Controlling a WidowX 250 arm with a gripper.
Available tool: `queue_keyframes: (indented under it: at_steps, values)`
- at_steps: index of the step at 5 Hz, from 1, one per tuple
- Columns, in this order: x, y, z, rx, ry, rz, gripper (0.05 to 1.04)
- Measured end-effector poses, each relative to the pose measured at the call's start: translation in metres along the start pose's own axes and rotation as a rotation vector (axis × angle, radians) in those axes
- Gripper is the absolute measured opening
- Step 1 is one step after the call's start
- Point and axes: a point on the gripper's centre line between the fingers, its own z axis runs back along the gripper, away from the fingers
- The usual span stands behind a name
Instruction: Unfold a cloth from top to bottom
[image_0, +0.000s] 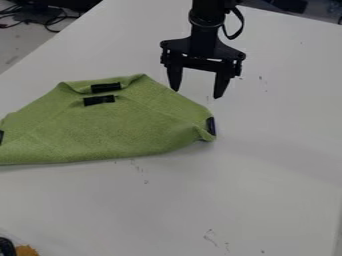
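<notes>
The biggest thing is the white table (267, 175), which runs under all the work. Next comes the green cloth (113, 125), lying on the table from the left edge of the view to the middle. It is slim at the top and wide at the bottom, with slanted sides. Its top edge has a fold in it, and its right corner curls up a bit. The black robot arm (204, 17) hangs in from the top, right of the middle. At its end is the black claw (197, 92), which is open, with its 2 fingers (223, 82) pointing down and wide apart. White table shows between them. The claw is by the cloth's upper right side. Its left finger, as we see it, is right by the cloth's edge, and I can't tell if they touch. In the top left is some gray floor (23, 50) with thin black cords (50, 22) on it. In the bottom left corner, a black curved thing (7, 246) sits beside a small orange-brown thing (27, 250). The cloth has 4 black strips: 1 up top (105, 88), 1 just under it (99, 100), 1 at the right corner (211, 126) and 1 at the left edge (1, 137). The smallest things are little dark marks (211, 235) on the table.
</notes>
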Motion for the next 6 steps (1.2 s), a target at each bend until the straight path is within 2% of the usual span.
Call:
queue_keyframes:
  at_steps: [1, 2, 3, 4, 6]
  values:
    - [-0.005, 0.001, -0.011, 0.011, 0.033, -0.006, 1.001]
    - [0.0, 0.024, -0.017, 0.029, 0.028, -0.001, 1.001]
    - [0.0, 0.054, -0.027, 0.035, 0.036, 0.03, 1.001]
    - [0.006, 0.089, -0.033, 0.012, 0.017, 0.055, 1.001]
    - [0.013, 0.139, -0.051, 0.004, 0.022, 0.076, 1.001]
